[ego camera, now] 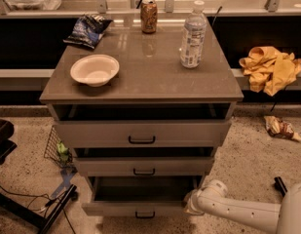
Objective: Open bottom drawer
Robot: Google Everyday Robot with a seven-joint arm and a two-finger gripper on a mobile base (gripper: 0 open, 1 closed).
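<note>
Nearest the viewer, a white robot arm [247, 213] is reaching in from the lower right, its pincer [192, 206] sitting against the right end of the bottom drawer [111, 209]. That drawer is standing partly pulled out, its grey inside showing. The pincer is closed, but whether it is gripping anything cannot be told, since its tip is lying hidden at the drawer's corner. Finishing well is probably calling for a straight, level pull outward, without skewing the drawer sideways. Its small black handle [144, 214] is showing only dimly. Above, the middle drawer [140, 165] and top drawer [101, 133] are standing ajar, and on the desk [150, 77] a bowl [94, 70], bottle [193, 35] and can [149, 16] are sitting.
</note>
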